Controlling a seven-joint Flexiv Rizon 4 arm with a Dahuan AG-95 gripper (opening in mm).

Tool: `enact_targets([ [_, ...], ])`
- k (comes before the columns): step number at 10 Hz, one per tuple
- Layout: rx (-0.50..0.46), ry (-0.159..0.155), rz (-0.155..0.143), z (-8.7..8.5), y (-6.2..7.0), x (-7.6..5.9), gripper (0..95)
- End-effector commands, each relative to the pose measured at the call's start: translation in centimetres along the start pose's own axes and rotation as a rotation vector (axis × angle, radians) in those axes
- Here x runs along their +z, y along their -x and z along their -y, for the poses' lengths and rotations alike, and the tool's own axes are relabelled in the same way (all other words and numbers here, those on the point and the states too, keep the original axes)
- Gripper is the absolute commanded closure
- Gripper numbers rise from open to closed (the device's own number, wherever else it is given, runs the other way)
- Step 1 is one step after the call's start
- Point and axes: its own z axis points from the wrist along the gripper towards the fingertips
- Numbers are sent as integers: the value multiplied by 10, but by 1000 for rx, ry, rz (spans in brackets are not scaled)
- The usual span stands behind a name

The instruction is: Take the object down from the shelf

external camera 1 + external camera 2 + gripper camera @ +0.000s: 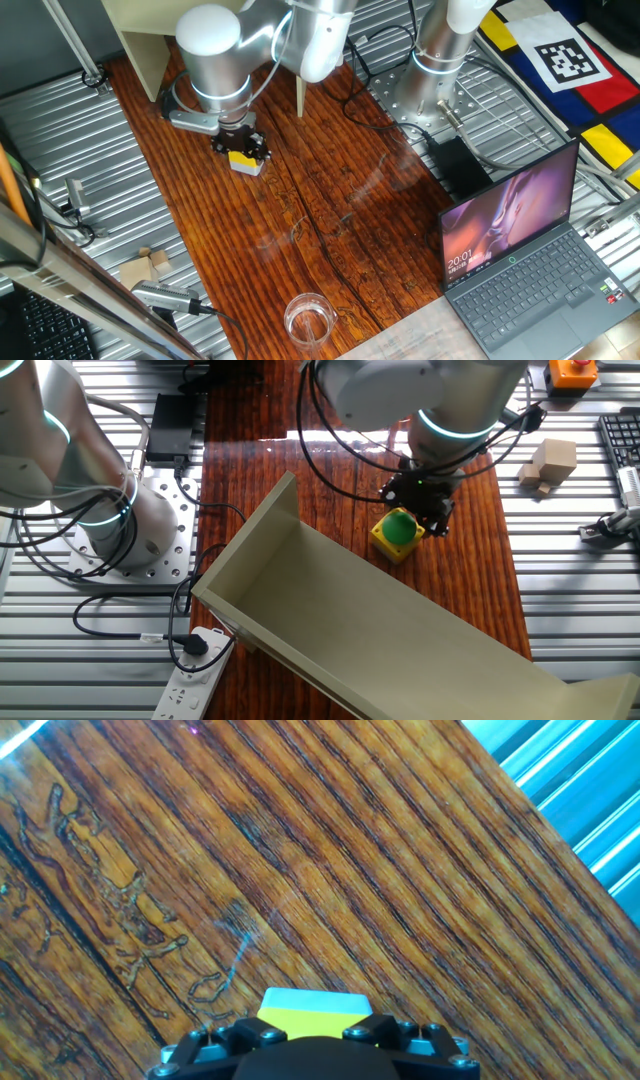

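The yellow box (397, 536) with its round green button sits at the wooden tabletop, just in front of the cream shelf (330, 610). My gripper (418, 510) is shut on the box, its black fingers on either side of it. In one fixed view the box (246, 162) shows below the black gripper (240, 146), low over the wood. In the hand view the box's yellow face (315, 1015) fills the space between the black finger blocks at the bottom edge. The shelf board is empty in the other fixed view.
A clear glass (309, 318) stands near the front table edge. A laptop (530, 250) sits at the right. Pale wooden blocks (550, 463) lie on the metal surround. A second arm base (440, 60) and cables stand behind the wood.
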Motion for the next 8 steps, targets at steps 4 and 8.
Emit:
enact_targets([
  [4,23,-1,0,0,0,0,380],
  [8,98,-9,10,0,0,1,380],
])
